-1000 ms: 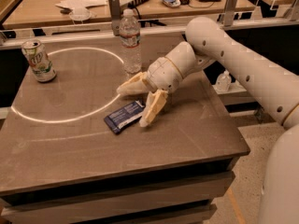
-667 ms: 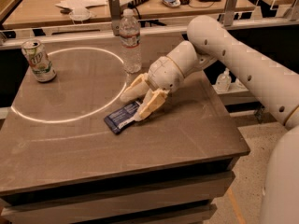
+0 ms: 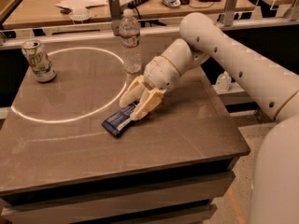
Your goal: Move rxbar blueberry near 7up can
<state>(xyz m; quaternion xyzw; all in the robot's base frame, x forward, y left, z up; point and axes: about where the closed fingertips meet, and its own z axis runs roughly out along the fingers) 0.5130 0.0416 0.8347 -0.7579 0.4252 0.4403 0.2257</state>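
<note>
- Reaching down to the tabletop, the gripper point(image 3: 131, 109) sits right at the right-hand end of the rxbar blueberry point(image 3: 116, 122), touching it or just above it. The arm point(image 3: 233, 64) slopes in from the right.
- The gripper has closed, but whether it has hold of the wrapper, I cannot tell from this view.
- The rxbar blueberry lies flat on the table point(image 3: 140, 171), about the middle of its top. It is angled, with its far end pointing toward the front-left, and it is just outside the white ring point(image 3: 28, 117) marked on the surface.
- The 7up can point(image 3: 39, 61) stands upright at the back-left corner of the table, well apart from the bar and on the far side of the ring.
- A clear water bottle point(image 3: 131, 41) stands upright behind the gripper, near the wrist.
- The step in hand looks like the pick-up: securing the bar, with the carry not yet begun, since the bar rests on the table far from the can.
- The next move, as I judge it, calls for a firm hold on the thin wrapper and a small lift. A sweep leftward and back across the ring should then end just beside the can.
- Care is needed to keep the wrist clear of the bottle and to stop short of knocking the can.
</note>
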